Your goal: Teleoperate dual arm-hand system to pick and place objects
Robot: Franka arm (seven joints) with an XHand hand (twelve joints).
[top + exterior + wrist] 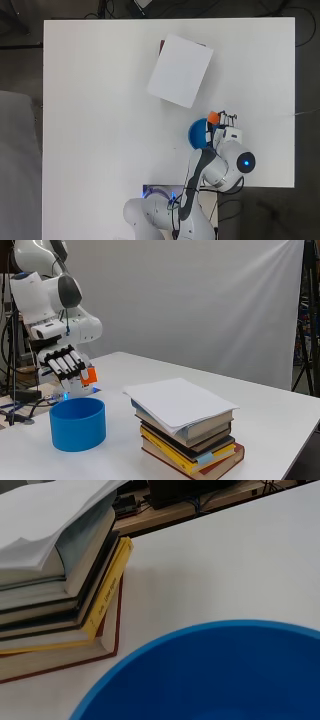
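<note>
**Hand holds an orange piece above the blue bowl, beside a stack of books**

The white table (100,125) fills most of the overhead view; its near edge is partly covered by the arm's base. The arm (47,295) rises at the left of the side view, its upper part cut off by the picture's top.

The stack of books (192,440) stands well apart from the arm's base, toward the far middle of the table. From overhead only its white top cover (180,70) and a dark red sliver at one corner show; the books under it are hidden. The side view shows a white sheaf on top, then grey, black, yellow and dark red volumes. In the wrist view the stack is cut off at the edge, and the print on the yellow spine is too small to make out.

The blue bowl (77,424) sits on the table near the stack, not touching it. Overhead, the arm hides about half of it; the wrist view shows only part of its rim and inside.

The hand (65,364) hangs above the bowl's far side, fingers curled around a small orange object (89,375). Only part of that object shows, so its shape is unclear.
</note>
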